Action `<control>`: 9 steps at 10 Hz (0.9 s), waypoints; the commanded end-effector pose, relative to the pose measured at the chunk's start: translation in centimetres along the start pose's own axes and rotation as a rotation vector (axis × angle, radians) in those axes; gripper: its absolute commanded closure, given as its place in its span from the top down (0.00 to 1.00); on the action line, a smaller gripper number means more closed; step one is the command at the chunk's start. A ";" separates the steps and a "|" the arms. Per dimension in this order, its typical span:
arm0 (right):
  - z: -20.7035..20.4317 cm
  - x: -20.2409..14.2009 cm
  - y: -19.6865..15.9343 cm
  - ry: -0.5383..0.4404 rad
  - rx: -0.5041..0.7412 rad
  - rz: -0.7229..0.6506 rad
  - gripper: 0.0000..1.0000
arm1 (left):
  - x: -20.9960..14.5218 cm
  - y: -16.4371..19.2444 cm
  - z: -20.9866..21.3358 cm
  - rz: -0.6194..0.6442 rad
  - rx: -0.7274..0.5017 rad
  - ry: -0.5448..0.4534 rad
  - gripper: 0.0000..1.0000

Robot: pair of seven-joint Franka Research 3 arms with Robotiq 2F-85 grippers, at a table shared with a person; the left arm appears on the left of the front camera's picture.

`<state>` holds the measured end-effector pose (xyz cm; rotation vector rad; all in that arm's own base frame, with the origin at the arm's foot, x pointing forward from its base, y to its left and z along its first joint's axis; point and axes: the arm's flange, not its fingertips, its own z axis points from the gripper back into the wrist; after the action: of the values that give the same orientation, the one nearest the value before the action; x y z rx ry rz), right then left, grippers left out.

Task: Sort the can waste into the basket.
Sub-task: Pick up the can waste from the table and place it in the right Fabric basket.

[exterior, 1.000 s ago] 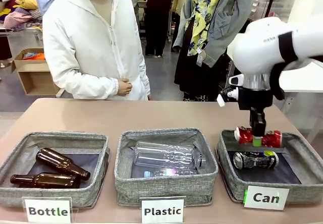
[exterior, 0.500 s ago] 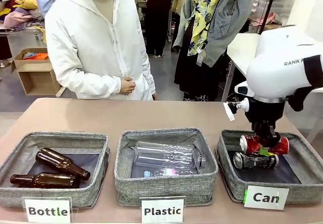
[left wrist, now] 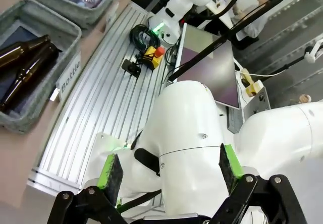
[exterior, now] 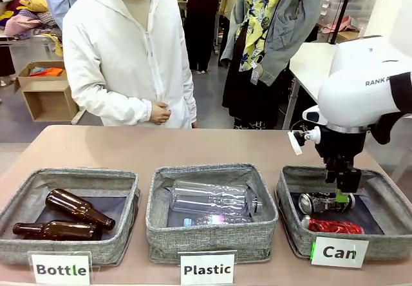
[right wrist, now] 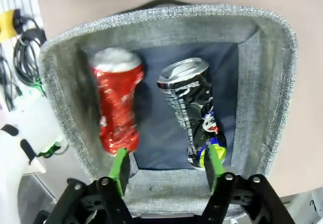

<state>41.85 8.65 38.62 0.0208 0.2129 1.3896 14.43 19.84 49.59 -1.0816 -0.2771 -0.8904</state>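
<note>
The grey basket (exterior: 288, 192) with the "Can" card stands at the right of the table. Inside it lie both pieces of can waste: a crushed red can (exterior: 331, 226) at the front and a black-and-silver can (exterior: 322, 203) behind it. My right gripper (exterior: 342, 194) hangs open just above the black can and holds nothing. From the right wrist, the red can (right wrist: 117, 103) and the black can (right wrist: 194, 113) lie side by side on the basket's dark lining (right wrist: 151, 143), with my right gripper (right wrist: 166, 171) open over them. My left gripper (left wrist: 169, 171) is open and faces its own white arm.
A "Plastic" basket (exterior: 212, 239) with clear bottles stands mid-table. A "Bottle" basket (exterior: 19, 250) with two brown bottles (exterior: 77, 209) is at the left. A person in a white jacket (exterior: 129, 54) stands at the far edge. The bottle basket (left wrist: 38, 90) also shows from the left wrist.
My right gripper opened and let go of the red can, which dropped to the front of the Can basket. The gripper came down a little over the basket.
</note>
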 end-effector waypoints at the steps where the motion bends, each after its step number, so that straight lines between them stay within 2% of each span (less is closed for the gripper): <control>1: 0.5 0.1 -0.7 -0.058 0.026 -0.023 1.00 | 0.0 -0.3 0.1 0.000 -0.016 -0.028 1.00; 3: 1.5 0.4 -1.0 -0.213 0.153 -0.183 1.00 | 0.0 -0.3 0.1 0.000 -0.016 -0.028 1.00; 4: 2.4 0.7 -1.0 -0.346 0.284 -0.332 1.00 | 0.0 -0.3 0.1 0.000 -0.016 -0.028 1.00; 5: 3.0 0.8 -0.8 -0.555 0.419 -0.539 1.00 | 0.0 -0.3 0.1 0.000 -0.016 -0.028 1.00; 6: 3.8 0.1 -0.7 -0.809 0.692 -0.636 1.00 | 0.0 -0.3 0.1 0.000 -0.016 -0.028 1.00; 7: 4.4 -1.3 -1.2 -1.232 0.777 -0.872 1.00 | 0.0 -0.3 0.1 0.000 -0.016 -0.028 1.00; 8: 4.2 -2.7 -1.3 -1.471 0.876 -0.877 1.00 | 0.0 -0.3 0.1 0.000 -0.016 -0.028 1.00; 9: 3.4 -3.9 -1.1 -1.635 0.942 -0.927 1.00 | 0.0 -0.3 0.1 0.000 -0.016 -0.028 1.00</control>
<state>42.97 5.87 43.06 0.9706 0.0891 0.6598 14.48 19.81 49.36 -1.0906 -0.2792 -0.8906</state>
